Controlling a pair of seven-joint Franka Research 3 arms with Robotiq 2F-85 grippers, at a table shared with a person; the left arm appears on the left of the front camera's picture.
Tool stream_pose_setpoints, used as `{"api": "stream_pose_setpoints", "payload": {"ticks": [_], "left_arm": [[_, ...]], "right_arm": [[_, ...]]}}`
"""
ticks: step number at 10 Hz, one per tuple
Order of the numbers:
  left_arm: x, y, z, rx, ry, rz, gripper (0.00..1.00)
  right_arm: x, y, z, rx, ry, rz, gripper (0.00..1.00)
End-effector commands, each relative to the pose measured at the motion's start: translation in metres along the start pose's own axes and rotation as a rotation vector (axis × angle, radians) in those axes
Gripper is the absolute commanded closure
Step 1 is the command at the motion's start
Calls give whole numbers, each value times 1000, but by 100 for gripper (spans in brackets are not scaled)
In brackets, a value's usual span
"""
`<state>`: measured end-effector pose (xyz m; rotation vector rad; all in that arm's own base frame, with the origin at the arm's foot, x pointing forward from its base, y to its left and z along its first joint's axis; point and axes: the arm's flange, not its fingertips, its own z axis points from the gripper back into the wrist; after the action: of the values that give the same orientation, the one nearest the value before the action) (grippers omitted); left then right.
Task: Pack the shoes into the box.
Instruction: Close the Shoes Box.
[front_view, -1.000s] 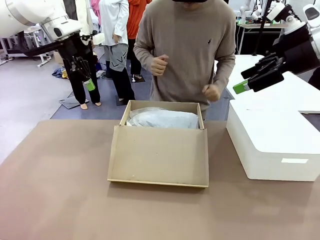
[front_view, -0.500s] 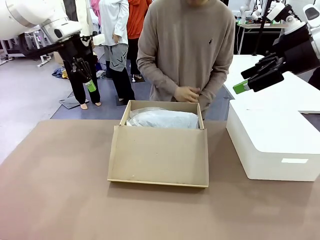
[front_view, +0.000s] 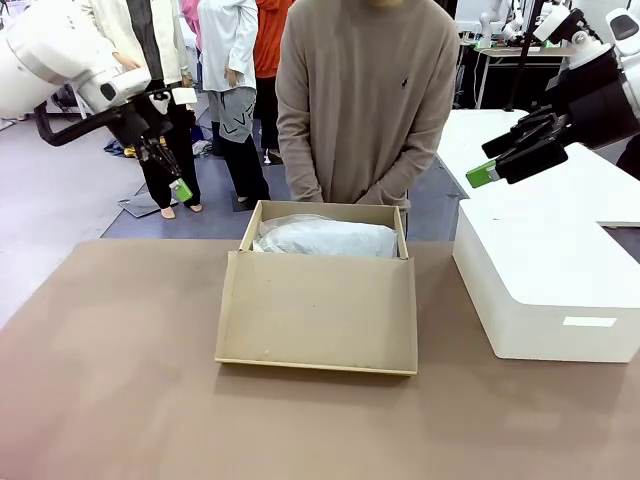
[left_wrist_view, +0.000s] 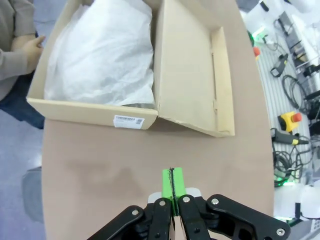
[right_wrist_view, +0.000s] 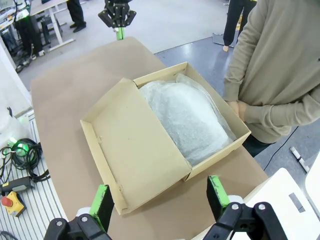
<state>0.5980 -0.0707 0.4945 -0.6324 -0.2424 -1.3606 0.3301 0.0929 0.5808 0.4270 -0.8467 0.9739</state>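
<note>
Since the earlier frame: the person's hands (right_wrist_view: 237, 108) have come down from chest height and now rest together just behind the far wall of the box (front_view: 318, 312). The left arm has dipped slightly and turned. The right arm has not shifted.

Left gripper (front_view: 181, 188): raised over the left part of the table, green pads pressed together, holding nothing. Right gripper (front_view: 480, 165): hangs over the white box (front_view: 545, 290), jaws spread wide, empty.

The box sits mid-table with its flap lid folded out flat toward the robot's side. White tissue paper (front_view: 325, 238) mounds over the whole interior. Whether the shoes lie under it cannot be told; the bulge suggests they may.

Judgement: if the shoes are in, the step in hand is closing the flap. To do it well:
- catch the flap by its free edge, not near the hinge;
- swing it up and over toward the person in one arc;
- check that no tissue rides over the rim;
- wait until the hands are clear of the far wall.
</note>
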Motion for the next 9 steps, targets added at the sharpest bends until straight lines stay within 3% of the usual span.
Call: {"api": "stream_pose_setpoints", "payload": {"ticks": [1,5,9], "left_arm": [[-11,12,-3,-53,-66,7,100],[-37,27,-36,-114,-118,47,100],[-40,33,-47,-119,-87,74,100]], "right_arm": [[0,-2,0,12,-18,11,0],[0,-2,0,12,-18,11,0],[0,-2,0,12,-18,11,0]]}}
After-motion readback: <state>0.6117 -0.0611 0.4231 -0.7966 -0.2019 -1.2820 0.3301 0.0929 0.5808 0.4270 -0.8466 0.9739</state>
